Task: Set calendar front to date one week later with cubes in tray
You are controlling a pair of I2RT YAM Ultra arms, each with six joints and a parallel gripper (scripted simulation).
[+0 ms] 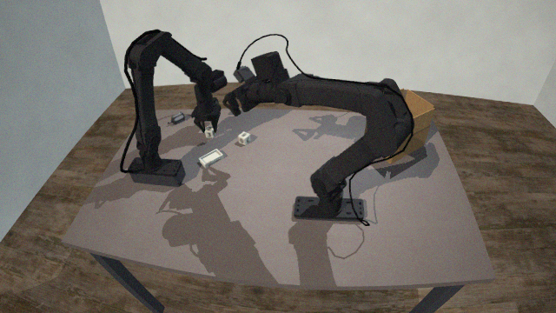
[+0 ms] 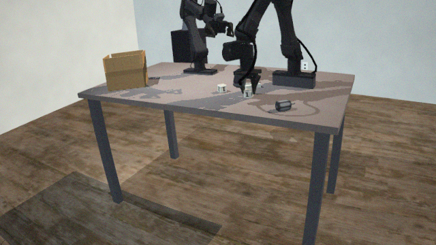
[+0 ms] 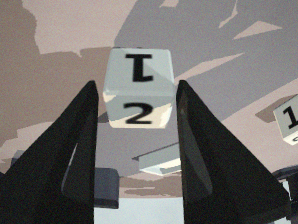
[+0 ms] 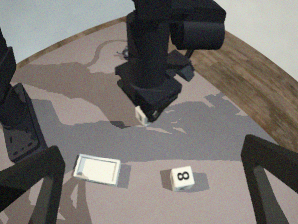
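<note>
- Left wrist view: near cube shows an inverted 1 and an upright 2. Top view is too small to read digits.
- Left gripper: fingers part-way apart, straddling that cube, not clamped. One finger is right at its side; contact unclear.
- Right gripper: fingers wide apart, nothing held, up above the table.
- Right wrist view gives an 8 on the other cube; exterior and left wrist give a 1 on it.
- Tray: inside shows in top and right wrist; exterior has it partly behind the left gripper.
- Wall outlet: exterior only.
- Count: 2 cubes, both outside the tray; 1 tray; 2 arms; 1 open cardboard box; 1 dark cylinder; 1 outlet.
</note>
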